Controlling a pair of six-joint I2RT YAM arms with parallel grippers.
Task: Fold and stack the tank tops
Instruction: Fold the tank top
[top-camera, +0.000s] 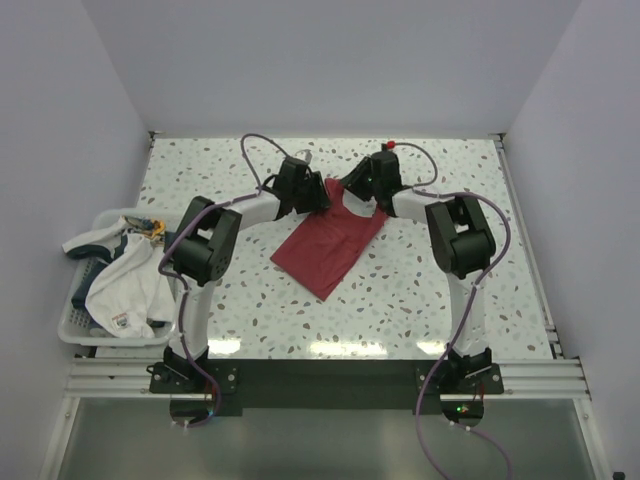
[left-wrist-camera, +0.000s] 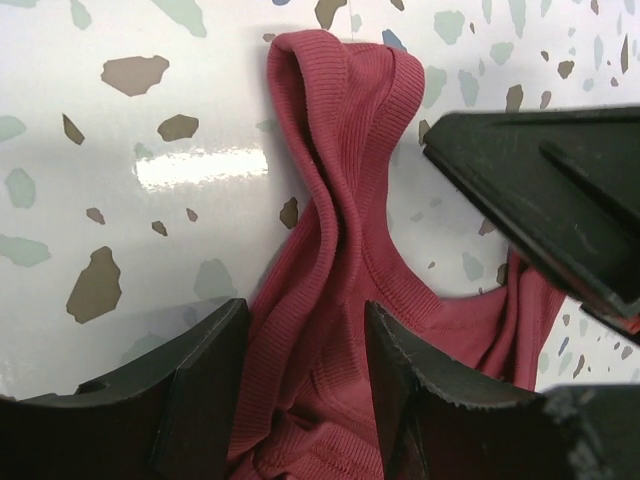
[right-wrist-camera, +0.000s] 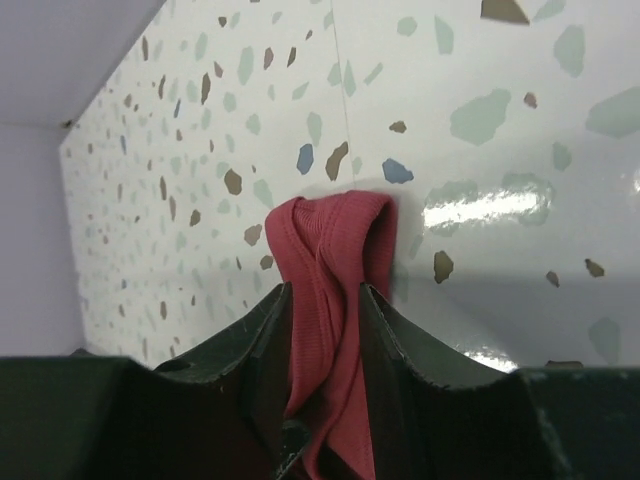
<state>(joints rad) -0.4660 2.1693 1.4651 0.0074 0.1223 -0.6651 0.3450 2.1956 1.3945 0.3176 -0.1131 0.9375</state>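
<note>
Two straps (left-wrist-camera: 340, 120) of dark red tank top (top-camera: 328, 245). My left gripper (left-wrist-camera: 305, 310) straddles one, released; for my right gripper (right-wrist-camera: 325, 290) I cannot tell.

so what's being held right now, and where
Left gripper open around one strap of the red tank top; right gripper at the same one, grip unclear.

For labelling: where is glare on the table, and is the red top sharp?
Top view: glare strip on the table, near edge. Left wrist: glare beside the red top, ribs sharp. Right wrist: glare beside it too.
</note>
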